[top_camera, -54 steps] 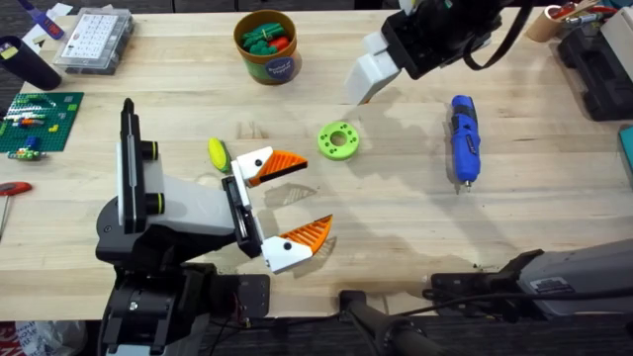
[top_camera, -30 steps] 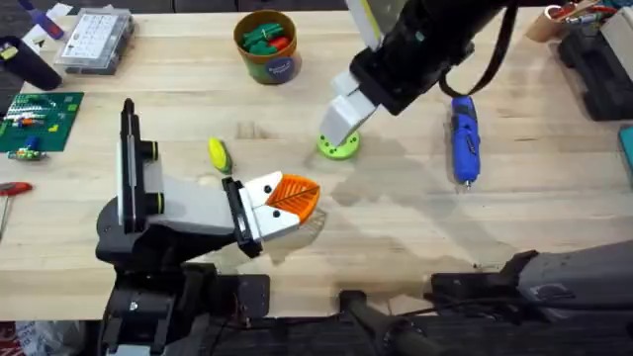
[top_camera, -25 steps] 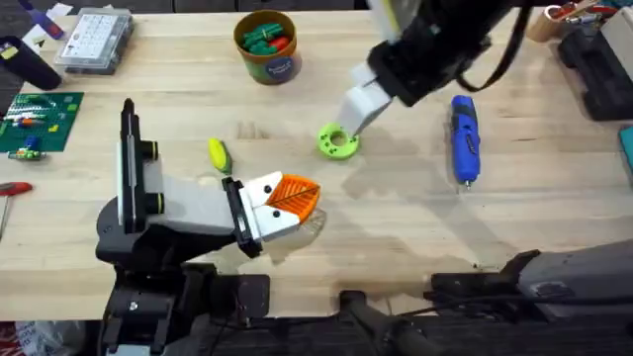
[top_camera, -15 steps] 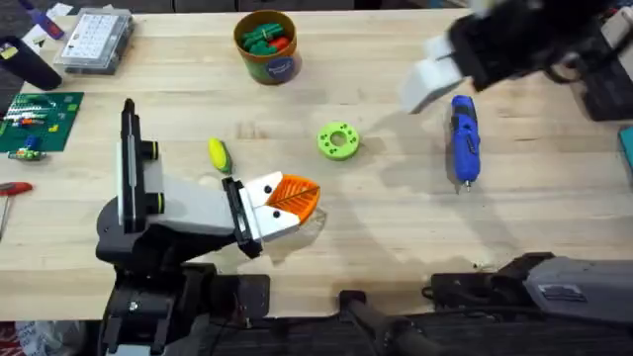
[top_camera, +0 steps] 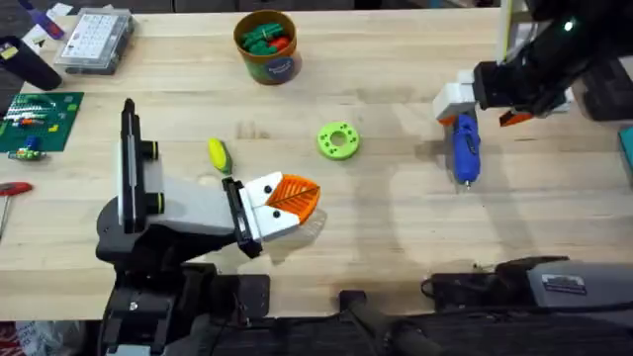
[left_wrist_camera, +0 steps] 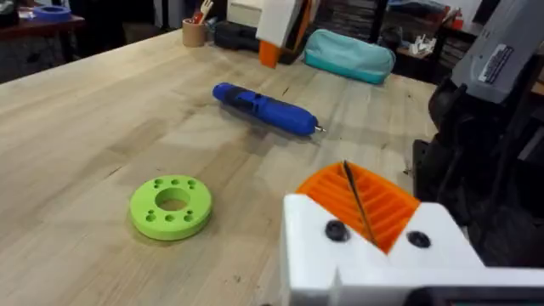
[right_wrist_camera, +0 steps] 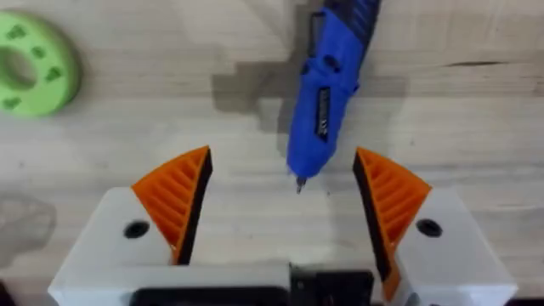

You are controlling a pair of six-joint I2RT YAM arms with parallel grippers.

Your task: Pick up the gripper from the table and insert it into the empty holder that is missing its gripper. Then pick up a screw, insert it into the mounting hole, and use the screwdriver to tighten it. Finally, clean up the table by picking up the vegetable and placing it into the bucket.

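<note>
The blue screwdriver (top_camera: 465, 148) lies on the table at the right, its tip toward the near edge. My right gripper (top_camera: 485, 109) hovers open over its far end. In the right wrist view, the screwdriver (right_wrist_camera: 327, 93) lies between the spread orange pads (right_wrist_camera: 174, 200) of that gripper (right_wrist_camera: 285, 204). My left gripper (top_camera: 282, 203) rests shut and holds nothing at centre-left; its pads (left_wrist_camera: 361, 204) are pressed together. The yellow vegetable (top_camera: 217, 152) lies just beyond it. The orange bucket (top_camera: 267, 44) stands at the back with toy pieces inside. The loose gripper, holder and screw are out of view.
A green disc with holes (top_camera: 338, 140) lies mid-table, between the vegetable and the screwdriver. At the left are a parts box (top_camera: 94, 40), a green brick board (top_camera: 35, 119) and a red-handled tool (top_camera: 10, 188). A teal pouch (left_wrist_camera: 348, 55) sits at the far right.
My right arm swung from above the green disc to the right and now hangs over the screwdriver. My left gripper went from open to shut early on, then stayed still.
</note>
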